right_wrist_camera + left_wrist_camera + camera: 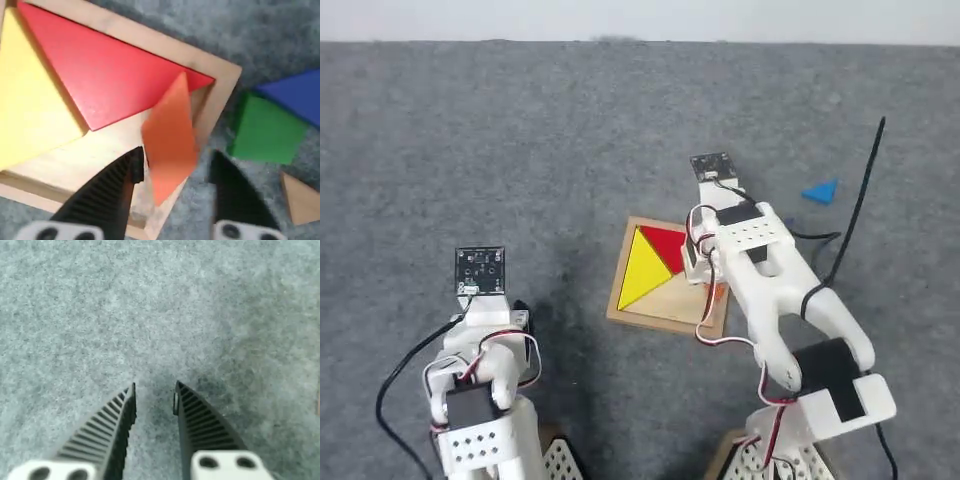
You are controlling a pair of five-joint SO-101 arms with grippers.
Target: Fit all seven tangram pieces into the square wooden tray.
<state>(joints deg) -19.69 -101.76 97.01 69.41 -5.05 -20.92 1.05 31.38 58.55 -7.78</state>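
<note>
From my station I see the square wooden tray (660, 323) lying on the grey carpet near the middle of the table, with the yellow triangle (645, 270) and red triangle (665, 245) seated flat inside it, edge to edge. My right gripper (177, 152) hangs over the tray's corner, its fingers spread to either side of the orange piece (170, 140). That piece stands tilted, its top corner against the red triangle's tip. Just outside that corner lie a green piece (265, 132), a dark blue piece (295, 95) and a tan triangle (300, 197). A light blue triangle (820, 191) sits well apart. My left gripper (155, 385) rests spread and empty above bare carpet.
</note>
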